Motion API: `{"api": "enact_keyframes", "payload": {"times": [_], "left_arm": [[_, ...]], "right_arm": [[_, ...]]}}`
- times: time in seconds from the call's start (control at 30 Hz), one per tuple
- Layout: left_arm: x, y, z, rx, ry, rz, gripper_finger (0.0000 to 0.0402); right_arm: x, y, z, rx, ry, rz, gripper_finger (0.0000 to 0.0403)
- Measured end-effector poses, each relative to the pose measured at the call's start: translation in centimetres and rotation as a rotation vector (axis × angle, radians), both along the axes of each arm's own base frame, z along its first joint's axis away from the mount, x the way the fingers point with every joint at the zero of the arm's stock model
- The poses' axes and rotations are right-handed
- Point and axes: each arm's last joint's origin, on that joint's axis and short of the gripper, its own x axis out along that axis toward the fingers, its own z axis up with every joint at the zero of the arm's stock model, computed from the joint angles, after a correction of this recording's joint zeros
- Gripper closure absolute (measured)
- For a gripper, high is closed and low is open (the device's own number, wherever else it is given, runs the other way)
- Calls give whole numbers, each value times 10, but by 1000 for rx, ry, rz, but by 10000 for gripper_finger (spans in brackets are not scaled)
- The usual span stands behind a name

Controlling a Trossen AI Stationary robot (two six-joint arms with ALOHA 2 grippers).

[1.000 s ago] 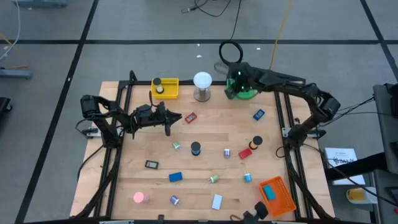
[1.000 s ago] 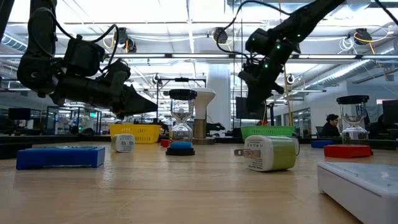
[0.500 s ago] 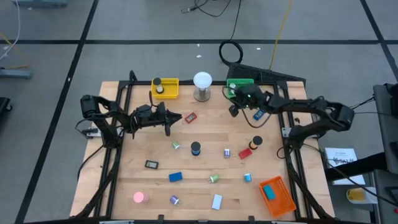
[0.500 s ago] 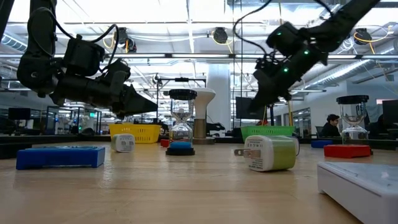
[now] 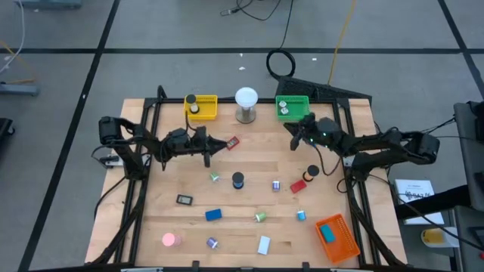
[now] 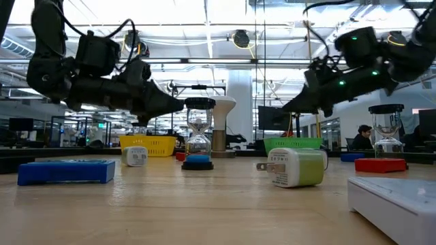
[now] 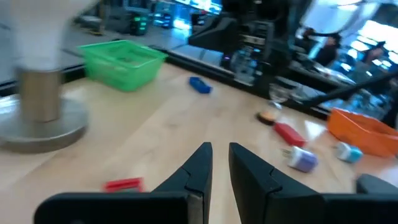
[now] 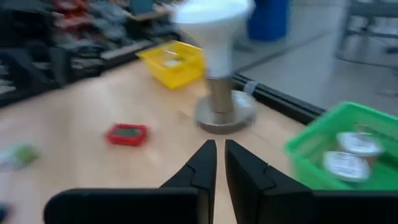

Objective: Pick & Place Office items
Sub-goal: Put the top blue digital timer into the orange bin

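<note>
My left gripper [image 5: 221, 143] [image 7: 221, 148] hovers level over the far-left part of the table, slightly open, holding nothing. Its tips stand just short of a flat red item [image 5: 231, 141] [image 7: 123, 184] lying on the wood. My right gripper [image 5: 290, 128] [image 8: 221, 144] hangs almost level just nearside of the green tray [image 5: 292, 108], shut and empty. Small office items lie scattered on the table: a black cap [image 5: 238, 180], a red block [image 5: 299, 185], a blue block [image 5: 213, 214], a green roll [image 5: 259, 217], a pink disc [image 5: 169, 239], a white block [image 5: 263, 244].
A white ball on a metal stand [image 5: 246, 104] sits at the far edge between the yellow tray [image 5: 201, 106], which holds a black cap, and the green tray, which holds round items [image 8: 354, 143]. An orange tray [image 5: 336, 236] with a blue block stands near right.
My right gripper has come away from above the green tray, toward the table's near edge, tipping from pointing steeply down to almost level. My left gripper has crept toward the table's right, closer to the flat red item.
</note>
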Motion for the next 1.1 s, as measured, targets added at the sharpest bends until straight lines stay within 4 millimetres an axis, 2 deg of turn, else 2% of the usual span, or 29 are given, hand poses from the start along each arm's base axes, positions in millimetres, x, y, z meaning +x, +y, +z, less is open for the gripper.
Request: {"api": "enact_keyframes", "payload": {"times": [0.17, 0.33, 0.43, 0.53, 0.6, 0.67, 0.77, 0.9, 1.0, 1.1], "left_arm": [[12, -26, 5, 106, -12, -36, 344], [16, -49, 3, 176, 12, -19, 344], [16, -57, 0, 187, 51, 14, 352], [15, -63, -5, 182, 98, 10, 382], [15, -66, -6, 181, 116, -1, 396], [14, -68, -9, 190, 138, -12, 393], [14, -68, -10, 216, 159, -20, 386], [14, -68, -12, 258, 177, -27, 386], [14, -68, -12, 267, 183, -29, 389], [14, -68, -12, 267, 183, -29, 396]], "right_arm": [[-3, 21, -2, -14, -109, 101, 389], [4, 40, 3, -51, -160, 212, 401], [7, 51, 11, -45, -250, 266, 396], [8, 59, 19, -16, -348, 307, 394], [10, 61, 25, -24, -387, 320, 396], [13, 60, 30, -5, -400, 309, 400], [25, 55, 36, 24, -279, 244, 401], [45, 47, 49, 88, 119, 86, 402], [50, 43, 66, 167, 368, -50, 402], [50, 43, 82, 250, 479, -146, 402]]}}
